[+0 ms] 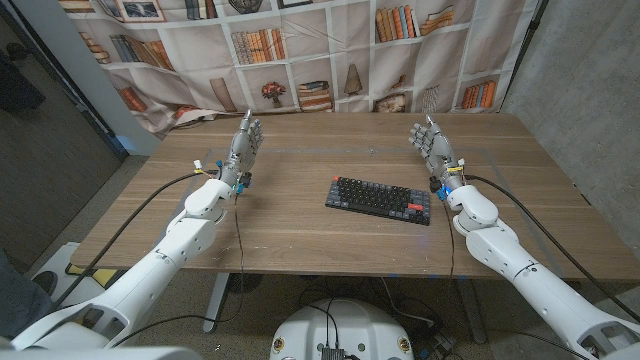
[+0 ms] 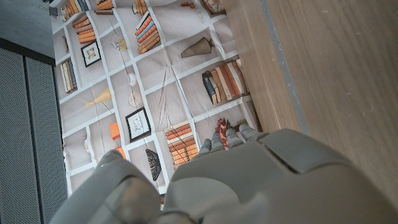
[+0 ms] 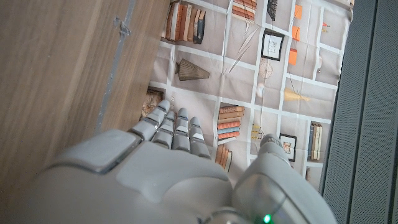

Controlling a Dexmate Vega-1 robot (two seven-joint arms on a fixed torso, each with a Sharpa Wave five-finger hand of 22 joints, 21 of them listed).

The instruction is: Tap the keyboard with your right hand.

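Observation:
A black keyboard (image 1: 379,199) with a few red keys lies slightly askew on the wooden table (image 1: 300,230), just right of the middle. My right hand (image 1: 432,144) stands raised behind and to the right of the keyboard, fingers up and apart, holding nothing and clear of the keys. My left hand (image 1: 244,140) stands raised on the left side, fingers apart, holding nothing. In the wrist views the back of my left hand (image 2: 261,180) and of my right hand (image 3: 155,174) show, with fingers (image 3: 174,127) extended toward the backdrop.
A bookshelf-print cloth backdrop (image 1: 320,50) hangs behind the table's far edge. Black cables (image 1: 150,200) run along both forearms. A grey wall (image 1: 590,90) stands at the right, and a dark panel (image 1: 40,130) at the left.

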